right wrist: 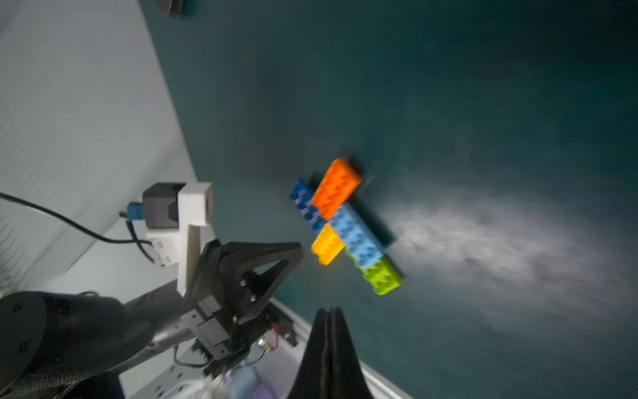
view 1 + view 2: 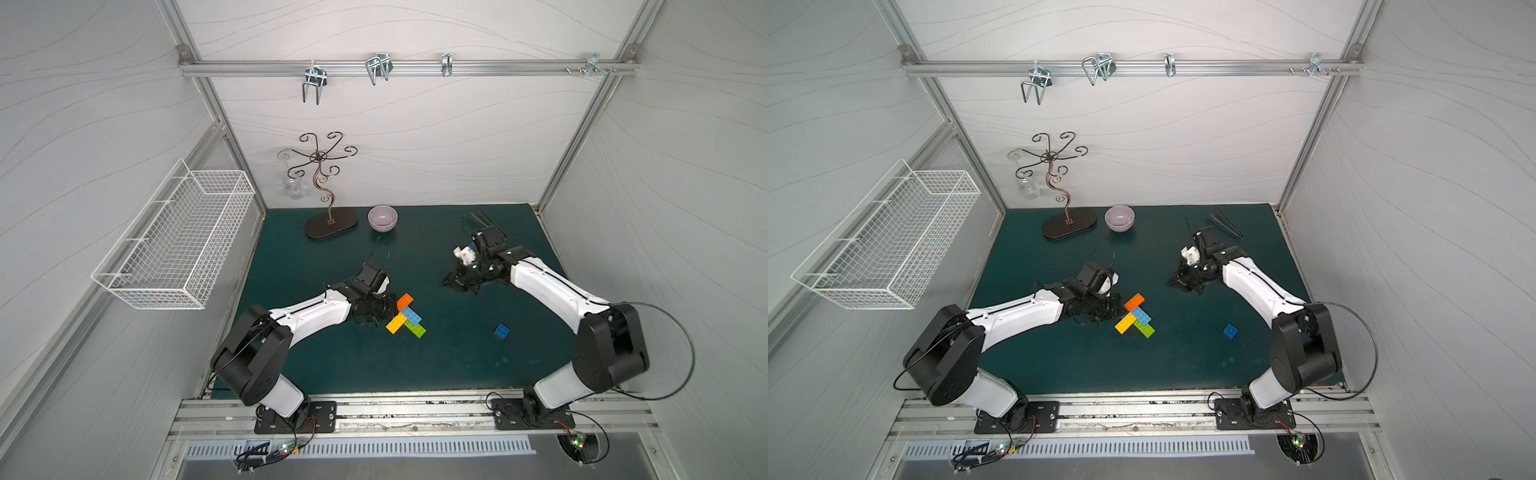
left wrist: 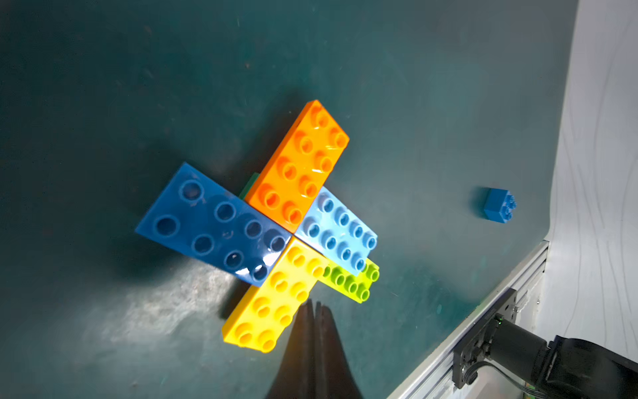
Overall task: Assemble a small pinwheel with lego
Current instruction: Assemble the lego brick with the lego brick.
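Pinwheel (image 2: 405,314): flat on teal mat (image 2: 332,365), abt mid-mat. Cross of joined bricks, clearest in L wrist view (image 3: 276,221).
Arms (top view, 12 = back wall): orange brick (image 3: 300,162) at 12, lime brick (image 3: 355,279) at 4–5, yellow brick (image 3: 272,297) at 7–8. Dk blue brick (image 3: 214,224) is hidden under L arm there and shows in wrist views only.
Centre: lt blue brick (image 3: 338,231) lies over the lime one. Sliver of dk green brick (image 3: 250,184) peeks from under orange.
Sq blue brick (image 2: 501,331): loose on mat, well apart, at 3–4 from pinwheel. Nothing touches it.
L gripper (image 3: 312,305): jaws shut, empty, at 9–10 of pinwheel. Tips over yellow arm's edge; contact or not, can't tell.
R gripper (image 1: 329,311): jaws shut, empty, held above mat at 1–2 from pinwheel, apart from it.
Step (my read): fetch sq blue brick, cap the centre.
How to do it well: R arm is nearer, so prob. its job. Open jaws first, pinch smooth side walls not studs, keep brick level. Line it up w/ studs below, press straight down. L tips could pin an arm so cross doesn't skid or tip.
Materials: glossy hard plastic, round studs, crisp corners; likely slick for pads. Dk blue studs read as flat rings. Mat is matte, scuffed, prob. some grip.
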Action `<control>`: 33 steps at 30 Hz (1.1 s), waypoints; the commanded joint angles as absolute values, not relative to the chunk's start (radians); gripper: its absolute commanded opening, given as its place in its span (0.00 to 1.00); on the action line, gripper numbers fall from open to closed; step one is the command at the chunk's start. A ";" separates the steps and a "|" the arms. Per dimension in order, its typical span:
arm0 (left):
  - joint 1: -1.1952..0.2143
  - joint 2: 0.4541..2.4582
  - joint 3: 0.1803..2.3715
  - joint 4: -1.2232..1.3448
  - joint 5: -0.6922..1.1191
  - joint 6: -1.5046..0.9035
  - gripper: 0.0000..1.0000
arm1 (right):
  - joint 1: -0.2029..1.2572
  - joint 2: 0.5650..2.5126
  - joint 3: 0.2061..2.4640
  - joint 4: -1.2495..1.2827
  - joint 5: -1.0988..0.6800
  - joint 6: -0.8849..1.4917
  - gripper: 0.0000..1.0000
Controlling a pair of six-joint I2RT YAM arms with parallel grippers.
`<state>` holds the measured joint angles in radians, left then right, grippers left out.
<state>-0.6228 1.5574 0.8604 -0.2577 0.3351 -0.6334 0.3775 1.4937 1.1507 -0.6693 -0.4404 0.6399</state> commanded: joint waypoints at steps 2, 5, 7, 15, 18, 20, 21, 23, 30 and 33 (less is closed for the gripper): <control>-0.639 1.598 0.916 -0.254 0.374 -0.601 0.00 | 0.298 1.415 1.130 -0.925 -0.130 0.515 0.10; -0.643 1.617 0.931 -0.253 0.381 -0.597 0.00 | 0.256 1.369 1.076 -0.935 -0.100 0.531 0.19; -0.643 1.636 0.930 -0.251 0.391 -0.601 0.00 | 0.244 1.346 1.046 -0.939 -0.066 0.550 0.32; -0.644 1.762 0.975 -0.257 0.426 -0.569 0.00 | 0.227 1.335 1.037 -1.024 0.068 0.599 0.54; -0.643 1.759 0.991 -0.265 0.430 -0.561 0.00 | 0.226 1.341 1.040 -1.052 0.087 0.592 0.55; -0.642 1.724 1.008 -0.286 0.420 -0.563 0.00 | 0.225 1.331 1.043 -1.072 0.109 0.599 0.58; -0.637 1.706 1.025 -0.302 0.425 -0.563 0.00 | 0.225 1.324 1.044 -1.081 0.124 0.614 0.63; -0.631 1.681 1.062 -0.344 0.419 -0.569 0.00 | 0.223 1.324 1.043 -1.097 0.141 0.648 0.77; -0.632 1.753 1.127 -0.419 0.420 -0.543 0.00 | 0.212 1.442 1.025 -1.100 0.137 0.690 0.88; -0.631 1.755 1.115 -0.434 0.406 -0.524 0.00 | 0.211 1.462 1.023 -1.093 0.138 0.704 0.88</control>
